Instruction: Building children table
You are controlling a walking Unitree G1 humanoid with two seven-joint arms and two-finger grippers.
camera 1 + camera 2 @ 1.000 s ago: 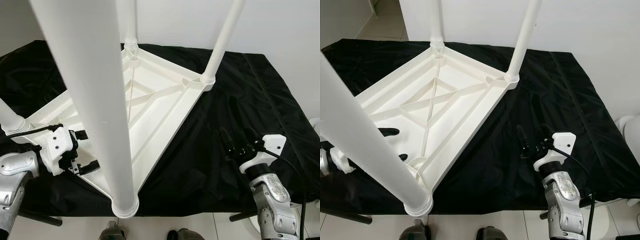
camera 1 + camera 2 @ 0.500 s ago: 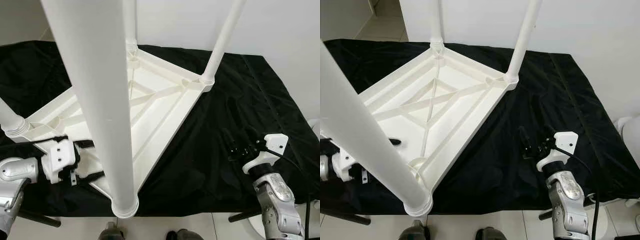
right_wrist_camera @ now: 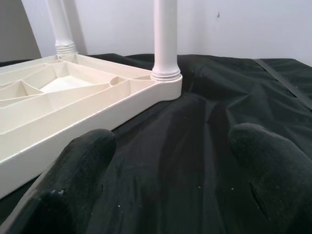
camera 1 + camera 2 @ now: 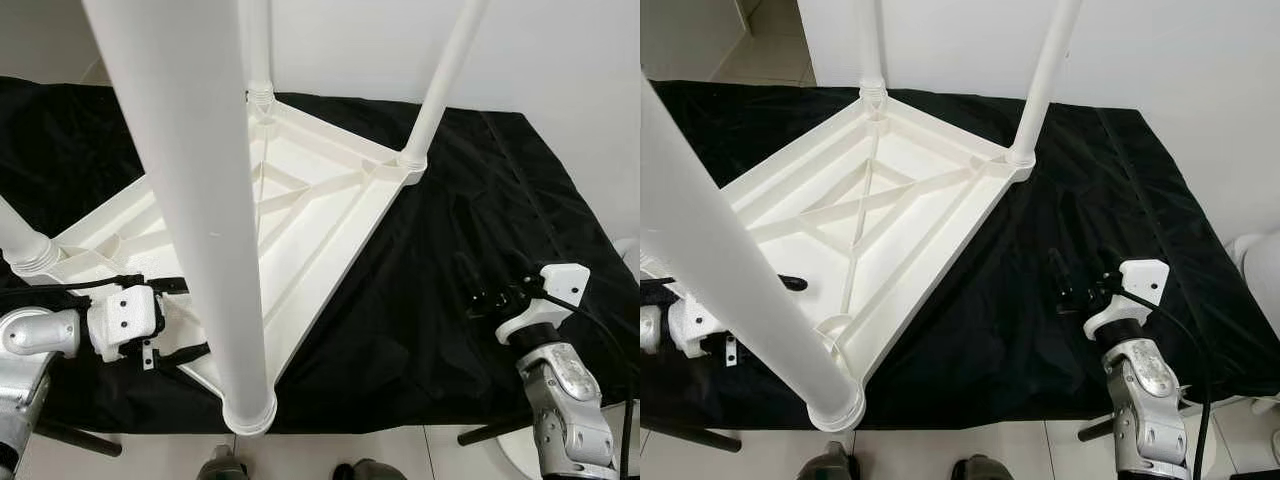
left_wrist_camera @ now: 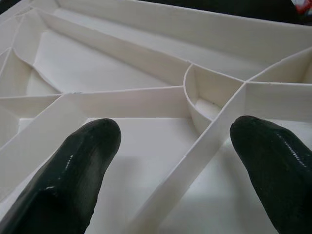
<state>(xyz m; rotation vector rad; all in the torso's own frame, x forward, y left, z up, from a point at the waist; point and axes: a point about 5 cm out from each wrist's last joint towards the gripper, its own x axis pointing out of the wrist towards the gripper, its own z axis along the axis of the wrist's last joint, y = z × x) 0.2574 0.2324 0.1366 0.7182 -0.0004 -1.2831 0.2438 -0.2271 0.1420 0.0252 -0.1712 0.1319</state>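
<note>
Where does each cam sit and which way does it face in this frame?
Left eye: head, looking forward and down at the upturned white table on black cloth; left hand and right hand show.
Right eye: head, same scene, same hands.
Left wrist: on the left arm, looking along its fingers into the table's ribbed underside.
Right wrist: on the right arm, looking along its fingers over the cloth to a table leg.
Shared: both wrist views show the same table underside.
</note>
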